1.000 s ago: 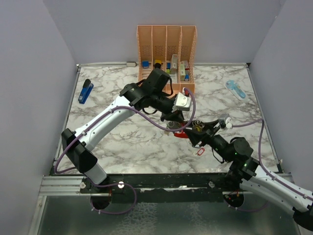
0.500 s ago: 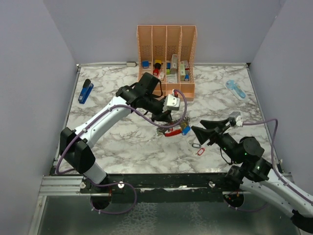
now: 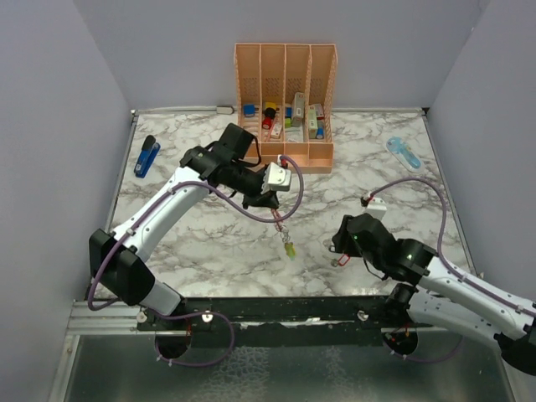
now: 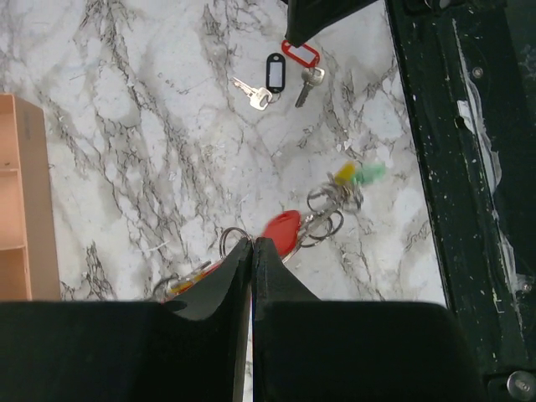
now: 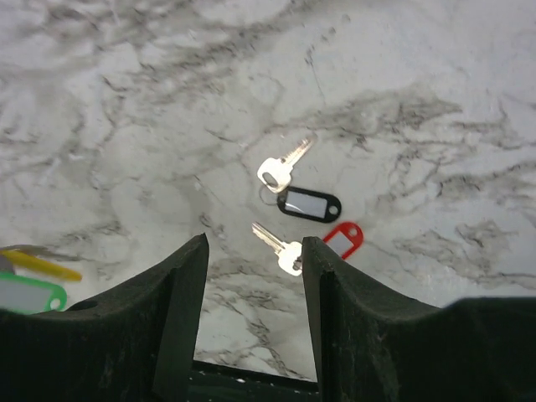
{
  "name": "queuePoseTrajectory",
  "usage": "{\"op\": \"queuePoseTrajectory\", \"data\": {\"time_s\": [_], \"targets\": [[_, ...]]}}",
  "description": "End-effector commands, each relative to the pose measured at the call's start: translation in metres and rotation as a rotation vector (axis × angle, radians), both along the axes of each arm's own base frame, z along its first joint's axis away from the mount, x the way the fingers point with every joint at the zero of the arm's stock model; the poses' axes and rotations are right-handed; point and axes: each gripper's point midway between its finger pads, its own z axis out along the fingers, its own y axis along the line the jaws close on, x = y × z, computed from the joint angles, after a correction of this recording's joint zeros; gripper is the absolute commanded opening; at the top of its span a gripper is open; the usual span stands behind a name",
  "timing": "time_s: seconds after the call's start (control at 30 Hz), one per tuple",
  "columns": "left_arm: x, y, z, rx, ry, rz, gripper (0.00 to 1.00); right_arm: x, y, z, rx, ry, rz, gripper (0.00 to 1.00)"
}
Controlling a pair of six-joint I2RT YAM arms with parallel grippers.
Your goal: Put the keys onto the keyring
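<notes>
**Tool state.** The left gripper [image 4: 252,244] has its fingers pressed together, pinching what appears to be the edge of the large red C-shaped keyring [image 4: 281,228]. The keyring hangs just left of centre in the overhead view. Silver keys with yellow and green tags [image 4: 356,174] dangle below it. The right gripper [image 5: 255,244] has its fingers apart and holds nothing. It is poised over the loose silver keys with black and red plastic tags [image 5: 308,203], lower right of centre on the white marble table [image 3: 193,243].

**Hazards.**
- The hold on the keyring looks thin, and the bunch is blurred in the left wrist view. It is probably swinging, so it could slip free.
- The loose keys lie flat and close together. A pinch may skid a key across the marble, or catch a tag instead of the key.

**Change since the earlier frame.**
- A second ago both grippers met at centre around the keyring.
- The left arm has since drawn it away to the left and a little lower.
- The right arm has swung down over the loose keys.
</notes>
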Motion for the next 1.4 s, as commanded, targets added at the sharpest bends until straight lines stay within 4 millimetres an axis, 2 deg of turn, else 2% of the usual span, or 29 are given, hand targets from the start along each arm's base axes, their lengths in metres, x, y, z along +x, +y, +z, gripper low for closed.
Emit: {"op": "queuePoseTrajectory", "data": {"time_s": [0.0, 0.23, 0.37, 0.5, 0.87, 1.1, 1.37], "targets": [[-0.017, 0.003, 0.010, -0.040, -0.014, -0.059, 0.00, -0.018, -0.008, -0.041, -0.041, 0.173, -0.064, 0.49], [-0.024, 0.003, 0.009, -0.061, -0.006, -0.064, 0.00, -0.001, 0.025, -0.062, -0.121, 0.197, 0.061, 0.49], [-0.025, 0.004, 0.011, -0.062, -0.012, -0.061, 0.00, 0.008, 0.033, -0.077, -0.237, 0.240, 0.112, 0.49], [-0.027, 0.006, 0.013, -0.060, -0.018, -0.059, 0.00, 0.015, 0.038, -0.080, -0.282, 0.239, 0.142, 0.48], [-0.029, 0.007, 0.014, -0.059, -0.020, -0.057, 0.00, 0.020, 0.032, -0.096, -0.366, 0.248, 0.144, 0.35], [-0.028, 0.007, 0.012, -0.055, -0.017, -0.055, 0.00, 0.024, 0.031, -0.106, -0.406, 0.256, 0.141, 0.35], [-0.029, 0.006, 0.012, -0.065, -0.007, -0.057, 0.00, 0.031, 0.031, -0.107, -0.409, 0.246, 0.120, 0.25]]}}
